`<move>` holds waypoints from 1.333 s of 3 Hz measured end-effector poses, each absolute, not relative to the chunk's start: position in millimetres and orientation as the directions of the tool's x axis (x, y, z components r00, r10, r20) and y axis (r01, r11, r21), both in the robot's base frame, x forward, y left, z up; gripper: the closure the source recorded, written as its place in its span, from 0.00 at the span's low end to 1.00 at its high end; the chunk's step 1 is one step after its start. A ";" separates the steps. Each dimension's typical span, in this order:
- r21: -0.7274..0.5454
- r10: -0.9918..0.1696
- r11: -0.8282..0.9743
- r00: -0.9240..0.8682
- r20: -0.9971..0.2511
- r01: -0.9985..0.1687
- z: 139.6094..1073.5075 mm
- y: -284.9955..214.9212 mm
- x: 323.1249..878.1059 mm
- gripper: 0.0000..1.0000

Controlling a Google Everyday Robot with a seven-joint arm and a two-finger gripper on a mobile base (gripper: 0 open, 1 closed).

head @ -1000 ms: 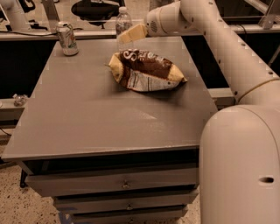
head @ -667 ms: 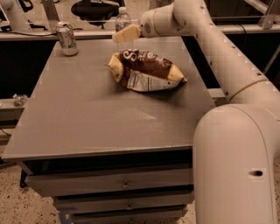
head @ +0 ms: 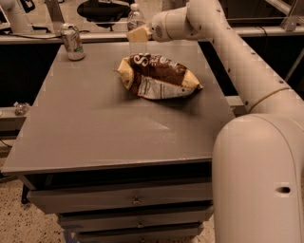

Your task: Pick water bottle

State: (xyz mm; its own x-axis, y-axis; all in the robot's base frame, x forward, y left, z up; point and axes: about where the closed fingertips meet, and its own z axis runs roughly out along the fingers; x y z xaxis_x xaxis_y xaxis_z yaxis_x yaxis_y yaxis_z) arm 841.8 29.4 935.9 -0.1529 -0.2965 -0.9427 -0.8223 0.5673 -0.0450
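Observation:
The water bottle [head: 135, 18] stands upright at the far edge of the grey table [head: 95, 128], right of centre. It is clear, with a white cap. My gripper [head: 138, 34] reaches in from the right on the long white arm [head: 223, 42]. It sits at the bottle's mid-height and covers the bottle's middle. The bottle's upper body, neck and cap show clearly above it. Whether the gripper touches the bottle does not show.
A brown and yellow chip bag [head: 159, 76] lies on the table just in front of the bottle. A soda can [head: 72, 42] stands at the far left corner. Drawers [head: 135, 199] sit under the tabletop. A black chair base [head: 102, 9] is behind the table.
The arm has shifted a little to the left, bringing the gripper closer over the bottle. The bag and can have not moved.

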 end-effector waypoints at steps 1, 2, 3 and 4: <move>-0.018 -0.256 0.566 -0.155 -0.954 -0.824 949.1 30.3 829.6 0.87; 0.027 -0.173 0.552 -0.145 -0.974 -0.833 976.8 37.6 809.0 1.00; 0.039 -0.069 0.532 -0.089 -0.994 -0.846 1024.8 48.5 792.1 1.00; 0.071 0.044 0.534 -0.056 -0.997 -0.843 1069.9 48.7 786.2 1.00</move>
